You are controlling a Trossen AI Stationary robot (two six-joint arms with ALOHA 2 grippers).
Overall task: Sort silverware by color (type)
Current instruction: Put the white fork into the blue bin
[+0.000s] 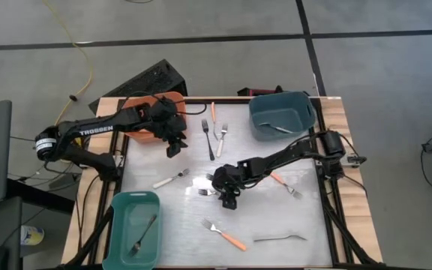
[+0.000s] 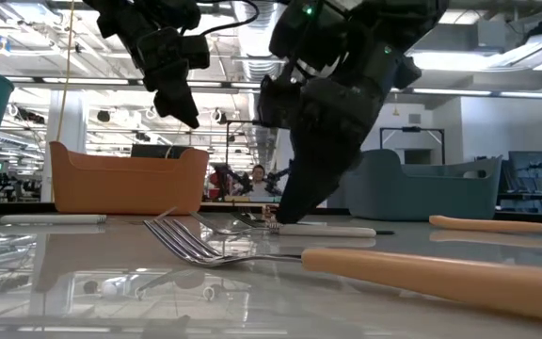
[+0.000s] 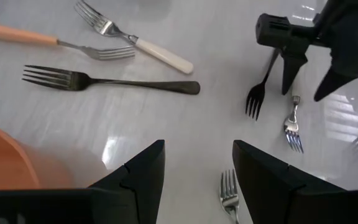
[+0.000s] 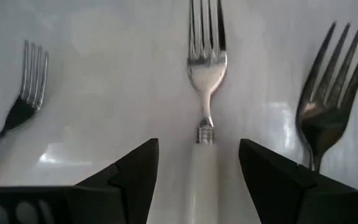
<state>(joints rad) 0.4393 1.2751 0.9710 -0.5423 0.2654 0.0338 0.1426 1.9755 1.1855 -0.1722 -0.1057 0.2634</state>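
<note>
My right gripper (image 1: 227, 196) is low over the middle of the table, open. In the right wrist view its fingers (image 4: 197, 144) stand on either side of the white handle (image 4: 199, 165) of a fork lying flat, without touching it. A dark fork (image 4: 325, 99) and another fork (image 4: 22, 99) lie beside it. My left gripper (image 1: 175, 146) hovers open above the table next to the orange bin (image 1: 156, 112). Past its fingers (image 3: 197, 146) I see a black fork (image 3: 104, 81), an orange-handled fork (image 3: 42, 40) and a white-handled fork (image 3: 145, 46), all flat on the table.
A teal bin (image 1: 122, 206) at the near left holds one fork. A blue-grey bin (image 1: 276, 105) at the far right holds another. More forks lie about: an orange-handled one (image 1: 225, 235), a silver one (image 1: 280, 238), an orange-handled one (image 1: 285, 184) and a white-handled one (image 1: 172, 178).
</note>
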